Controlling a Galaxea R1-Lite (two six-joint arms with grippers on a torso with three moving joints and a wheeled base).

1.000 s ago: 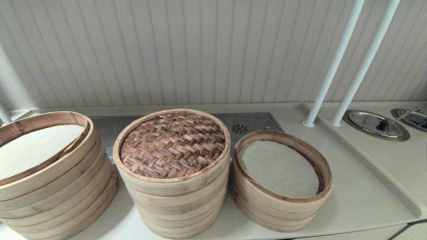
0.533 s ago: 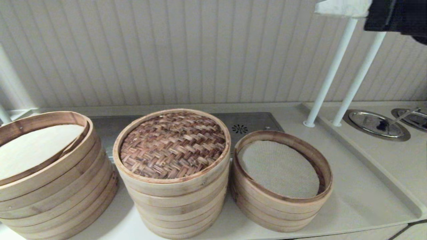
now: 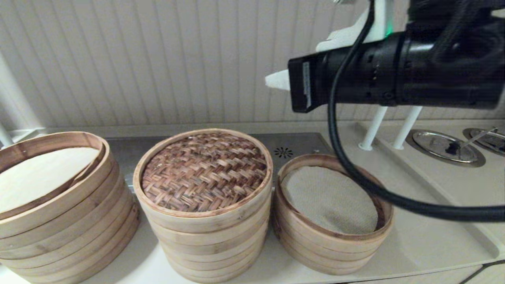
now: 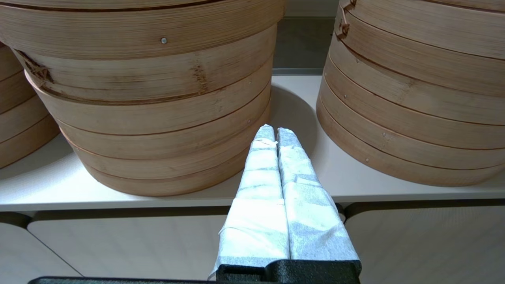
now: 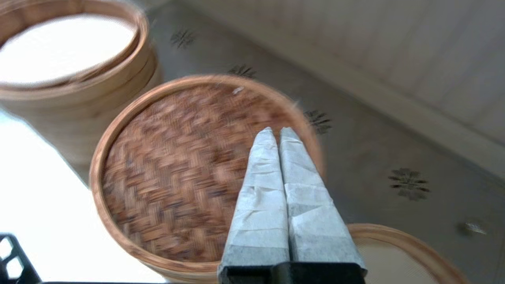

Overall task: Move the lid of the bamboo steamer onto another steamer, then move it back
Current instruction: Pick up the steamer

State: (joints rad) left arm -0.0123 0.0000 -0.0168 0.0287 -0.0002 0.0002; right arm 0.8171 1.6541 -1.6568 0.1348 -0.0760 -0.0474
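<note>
The bamboo steamer lid, dark herringbone weave inside a pale band, rests on the middle medium-width stack of pale rings. That stack's liner is hidden under the lid. My right gripper hangs high above the counter, over the gap between the middle and right stacks. In the right wrist view its wrapped fingers are shut and empty, over the lid's far rim. My left gripper is shut and empty, low in front of the counter edge, facing the gap between two stacks. It is out of the head view.
A wider stack with a plain cream liner stands at the left. A shorter stack with a grey-beige mesh liner stands at the right, with the right arm's black cable crossing above it. White poles and steel inset lids lie further right.
My right arm has swung into the head view from the upper right, moving left and down. The lid and the three stacks have not moved.
</note>
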